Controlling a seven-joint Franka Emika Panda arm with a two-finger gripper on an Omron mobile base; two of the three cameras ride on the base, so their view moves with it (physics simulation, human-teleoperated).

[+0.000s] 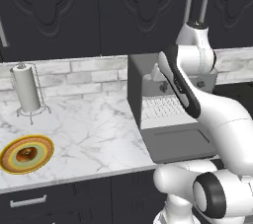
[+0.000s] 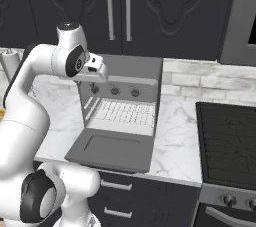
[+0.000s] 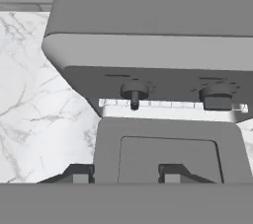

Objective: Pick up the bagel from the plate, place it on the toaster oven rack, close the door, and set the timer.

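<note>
Over the oven: my gripper point(image 2: 96, 66) hangs above the open door point(image 2: 112, 150), by the knobs point(image 2: 114, 91).
Claw: fingers point(image 3: 81, 176) stand well apart with nothing between them; I judge it open and empty.
Bagel: bagel point(image 1: 26, 154) sits on the plate point(image 1: 43, 145), well apart, at about 8 o'clock from the oven in the left base view.
Rack: rack point(image 2: 122, 112) bare.
Next: I must swing left toward the plate.
</note>
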